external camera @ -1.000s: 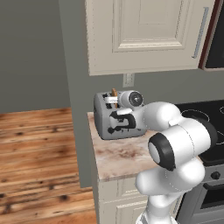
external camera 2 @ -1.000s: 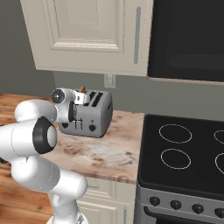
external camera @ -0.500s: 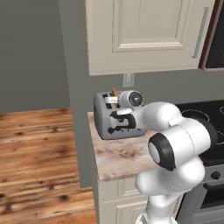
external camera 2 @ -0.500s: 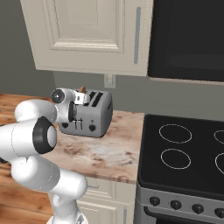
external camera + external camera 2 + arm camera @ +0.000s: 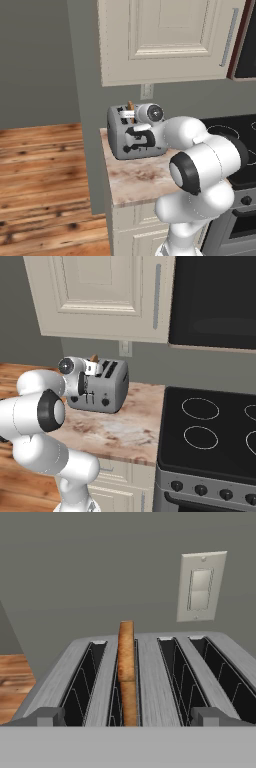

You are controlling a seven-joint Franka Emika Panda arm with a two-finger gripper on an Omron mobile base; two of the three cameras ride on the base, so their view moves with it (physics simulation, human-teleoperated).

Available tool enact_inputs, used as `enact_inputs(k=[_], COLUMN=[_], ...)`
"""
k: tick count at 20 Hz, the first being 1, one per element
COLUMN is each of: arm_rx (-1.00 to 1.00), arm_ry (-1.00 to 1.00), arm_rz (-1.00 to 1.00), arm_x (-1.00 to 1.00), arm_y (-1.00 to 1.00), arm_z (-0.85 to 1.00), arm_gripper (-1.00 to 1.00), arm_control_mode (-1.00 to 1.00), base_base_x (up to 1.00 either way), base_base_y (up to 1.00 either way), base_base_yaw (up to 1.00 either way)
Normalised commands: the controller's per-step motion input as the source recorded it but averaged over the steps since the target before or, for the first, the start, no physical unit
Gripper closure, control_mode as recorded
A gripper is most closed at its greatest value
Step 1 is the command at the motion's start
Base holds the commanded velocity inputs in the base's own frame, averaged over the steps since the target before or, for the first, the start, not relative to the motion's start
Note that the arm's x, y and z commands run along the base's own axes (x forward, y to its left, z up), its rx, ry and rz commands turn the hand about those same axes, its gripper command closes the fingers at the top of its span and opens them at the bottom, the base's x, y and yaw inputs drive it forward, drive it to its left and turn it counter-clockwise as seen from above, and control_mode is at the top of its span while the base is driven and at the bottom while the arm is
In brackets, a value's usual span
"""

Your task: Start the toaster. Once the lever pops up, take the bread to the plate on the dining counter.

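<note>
Above the toaster [image 5: 150, 677], the gripper [image 5: 127, 719] is held wide; the bread [image 5: 126, 657] could be toppled by misaligned closure.

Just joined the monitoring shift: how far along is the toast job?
Not started, it seems: the bread stands tall out of its toaster slot, as if not yet lowered, though I can't tell the lever's position. In hand: the open claw sits before the slice, not gripping. Left: press the lever, wait for it to pop up, grasp the bread, lift it, carry it to the plate.

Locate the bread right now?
The bread stands upright in the toaster's second slot from the left in the hand view, sticking up above the top, on the counter corner under the wall switch.
</note>
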Motion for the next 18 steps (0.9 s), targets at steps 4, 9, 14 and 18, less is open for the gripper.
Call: enact_inputs(k=[4, 9, 14, 18], arm_rx=[0.0, 0.0, 0.0, 0.0], arm_ry=[0.0, 0.0, 0.0, 0.0], arm_rz=[0.0, 0.0, 0.0, 0.0], arm_x=[0.0, 0.0, 0.04, 0.07], arm_y=[0.0, 0.0, 0.0, 0.0], arm_z=[0.0, 0.0, 0.0, 0.0], arm_gripper=[-1.0, -1.0, -1.0, -1.0], arm_control_mode=[-1.0, -1.0, -1.0, -1.0], base_base_x=[0.0, 0.0, 0.0, 0.0], base_base_y=[0.0, 0.0, 0.0, 0.0], base_base_yaw=[0.0, 0.0, 0.0, 0.0])
